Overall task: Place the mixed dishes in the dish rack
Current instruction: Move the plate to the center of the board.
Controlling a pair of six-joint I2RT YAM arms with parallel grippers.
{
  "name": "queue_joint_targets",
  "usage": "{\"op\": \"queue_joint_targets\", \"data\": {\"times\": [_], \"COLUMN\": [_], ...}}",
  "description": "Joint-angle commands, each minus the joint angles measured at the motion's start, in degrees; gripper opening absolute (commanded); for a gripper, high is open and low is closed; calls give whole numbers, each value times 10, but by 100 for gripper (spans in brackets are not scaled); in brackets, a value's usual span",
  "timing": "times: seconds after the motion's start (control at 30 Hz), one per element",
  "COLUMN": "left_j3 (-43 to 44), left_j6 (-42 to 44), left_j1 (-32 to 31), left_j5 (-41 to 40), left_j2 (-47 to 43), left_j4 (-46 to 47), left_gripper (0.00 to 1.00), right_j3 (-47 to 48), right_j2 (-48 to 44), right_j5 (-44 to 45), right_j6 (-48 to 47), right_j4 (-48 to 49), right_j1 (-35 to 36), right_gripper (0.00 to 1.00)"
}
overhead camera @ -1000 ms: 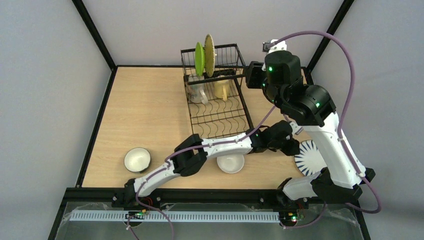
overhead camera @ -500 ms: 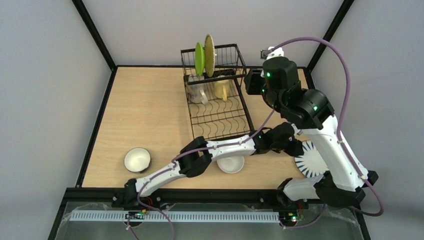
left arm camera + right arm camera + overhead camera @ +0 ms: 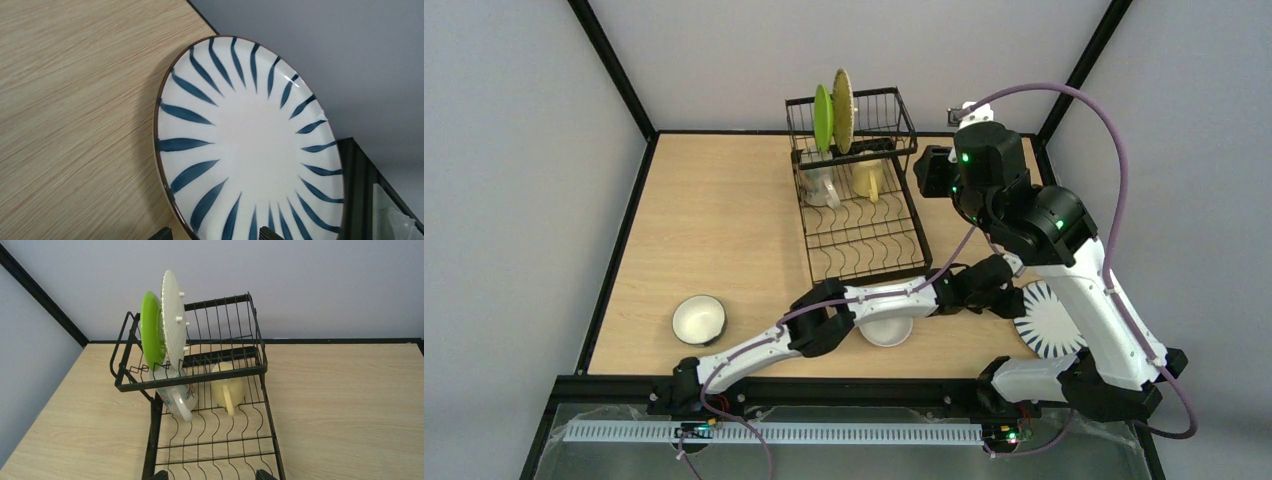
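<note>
1. Left jaws stood wide open and empty, with one tip on each side of the near rim of the blue-striped plate [image 3: 250, 145]. I could not tell whether they touched it.
2. Right jaws, on the raised right arm [image 3: 1024, 205], were also fully open and held nothing. Only their tips showed, at the bottom of the right wrist view.
3. That plate lay on the surface [image 3: 714, 220] by its near right corner.
4. Close to the near edge lay the left bowl [image 3: 699, 318], standing free, and the middle bowl [image 3: 886, 330], partly covered by the left arm [image 3: 864, 300].
5. Farther back, the dish rack [image 3: 864, 225] carried the pale yellow mug [image 3: 227, 385] and the white floral mug [image 3: 175, 395] on its lower tray.
6. In the raised tier the green plate [image 3: 151, 330] and the woven bamboo plate [image 3: 172, 320] stood upright, side by side.
7. By my judgement, four dishes were loaded, and the striped plate and both bowls remained.
8. No bowl showed its outside pattern, and the floral mug was hard to read behind the wires.
</note>
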Motion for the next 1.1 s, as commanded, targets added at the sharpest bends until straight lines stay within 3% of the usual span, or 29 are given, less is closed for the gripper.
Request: {"op": "queue_joint_targets", "data": {"times": [0.0, 0.77, 1.07], "left_j3": [27, 50, 50], "left_j6": [-14, -7, 57], "left_j1": [-4, -4, -5], "left_j5": [-22, -41, -122], "left_j2": [23, 55, 29], "left_j4": [-18, -32, -49], "left_gripper": [99, 99, 99], "right_j3": [-13, -35, -33], "right_j2": [-18, -9, 7], "right_j5": [-15, -37, -42], "right_j6": [1, -7, -22], "right_j4": [1, 28, 36], "right_j1": [-1, -1, -1], "right_gripper": [100, 100, 100]}}
